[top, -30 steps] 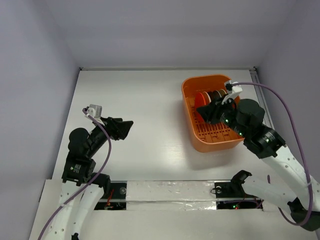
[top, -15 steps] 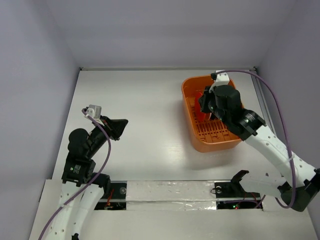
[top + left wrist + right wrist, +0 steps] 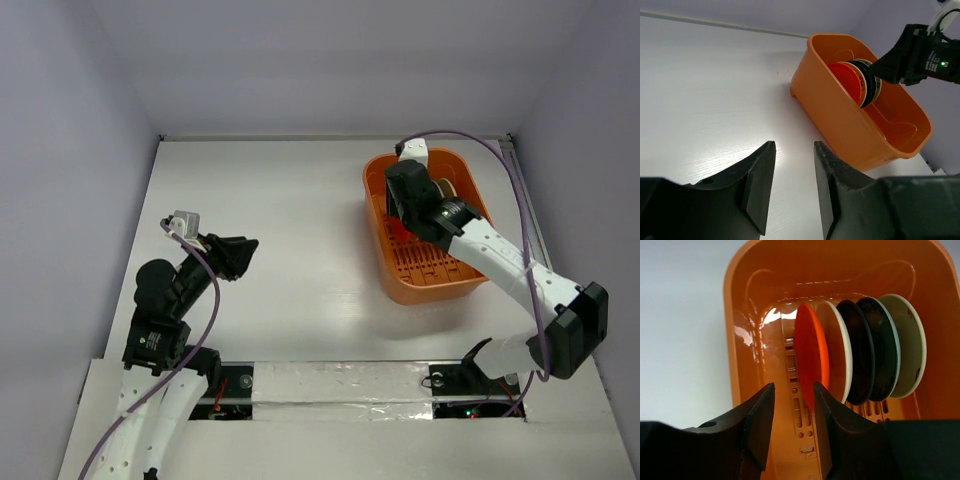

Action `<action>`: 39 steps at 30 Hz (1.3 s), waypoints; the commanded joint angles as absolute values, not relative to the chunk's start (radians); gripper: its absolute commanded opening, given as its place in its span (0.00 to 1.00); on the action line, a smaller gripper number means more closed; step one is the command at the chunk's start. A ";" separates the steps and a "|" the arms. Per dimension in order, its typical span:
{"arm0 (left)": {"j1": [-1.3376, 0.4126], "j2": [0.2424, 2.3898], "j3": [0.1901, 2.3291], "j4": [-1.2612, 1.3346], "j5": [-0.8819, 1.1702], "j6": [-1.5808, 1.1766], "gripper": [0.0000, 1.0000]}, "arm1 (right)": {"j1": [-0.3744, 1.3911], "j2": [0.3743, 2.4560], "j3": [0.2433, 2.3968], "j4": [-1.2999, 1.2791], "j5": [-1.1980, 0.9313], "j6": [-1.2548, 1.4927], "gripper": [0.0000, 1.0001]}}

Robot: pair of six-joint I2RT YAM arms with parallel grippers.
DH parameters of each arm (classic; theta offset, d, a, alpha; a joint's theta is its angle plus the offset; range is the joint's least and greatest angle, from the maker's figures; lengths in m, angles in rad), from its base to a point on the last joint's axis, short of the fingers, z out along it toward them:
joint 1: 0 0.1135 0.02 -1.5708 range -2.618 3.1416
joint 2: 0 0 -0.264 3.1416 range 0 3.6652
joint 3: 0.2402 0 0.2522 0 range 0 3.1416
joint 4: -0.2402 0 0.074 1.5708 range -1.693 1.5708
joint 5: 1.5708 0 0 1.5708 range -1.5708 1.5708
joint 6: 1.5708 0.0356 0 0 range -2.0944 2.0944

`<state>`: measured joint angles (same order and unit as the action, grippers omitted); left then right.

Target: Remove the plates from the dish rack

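Observation:
The orange dish rack (image 3: pixel 432 268) stands at the table's right. In it, several plates stand on edge in a row: orange-red (image 3: pixel 810 355), white (image 3: pixel 840 360), black (image 3: pixel 858 352), blue-grey (image 3: pixel 886 350) and cream (image 3: pixel 910 345). My right gripper (image 3: pixel 402 215) hangs over the rack. In the right wrist view the right gripper (image 3: pixel 794 390) is open, the orange-red plate's lower edge just beyond its right fingertip, nothing between the jaws. My left gripper (image 3: pixel 240 255) is open over bare table at the left, far from the rack (image 3: pixel 840 120).
A purple cable (image 3: pixel 520 200) loops from the right wrist over the rack's right side. The right forearm (image 3: pixel 500 260) crosses the rack's near right corner. The back wall stands close behind the rack. White table (image 3: pixel 300 220) lies between the grippers.
The right arm has shifted from the rack's middle to its far left end, above the plates. The left gripper's jaws look narrower than a second ago.

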<state>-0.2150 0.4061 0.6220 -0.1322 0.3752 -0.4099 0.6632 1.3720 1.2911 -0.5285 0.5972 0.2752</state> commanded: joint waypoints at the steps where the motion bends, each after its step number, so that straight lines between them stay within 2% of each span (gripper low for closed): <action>1: -0.219 0.393 0.621 -0.095 0.374 -0.414 0.35 | 0.663 1.413 1.350 -0.535 0.693 0.256 0.42; 8: -0.219 0.394 0.620 -0.094 0.376 -0.416 0.43 | 0.600 1.471 1.353 -0.505 0.663 0.230 0.41; 21: -0.219 0.402 0.620 -0.092 0.380 -0.414 0.45 | 0.546 1.571 1.350 -0.480 0.647 0.209 0.38; 29: -0.210 0.400 0.618 -0.091 0.380 -0.416 0.45 | 0.546 1.601 1.362 -0.489 0.676 0.203 0.23; 36: -0.210 0.397 0.618 -0.086 0.391 -0.416 0.45 | 0.555 1.540 1.377 -0.503 0.690 0.180 0.15; 39: -0.210 0.397 0.617 -0.086 0.390 -0.417 0.45 | 0.566 1.520 1.402 -0.521 0.706 0.170 0.08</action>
<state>-0.2142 0.3992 0.6216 -0.1322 0.3771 -0.4126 0.5529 1.5833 1.3205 -0.5426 0.6746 0.1795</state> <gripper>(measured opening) 0.448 0.162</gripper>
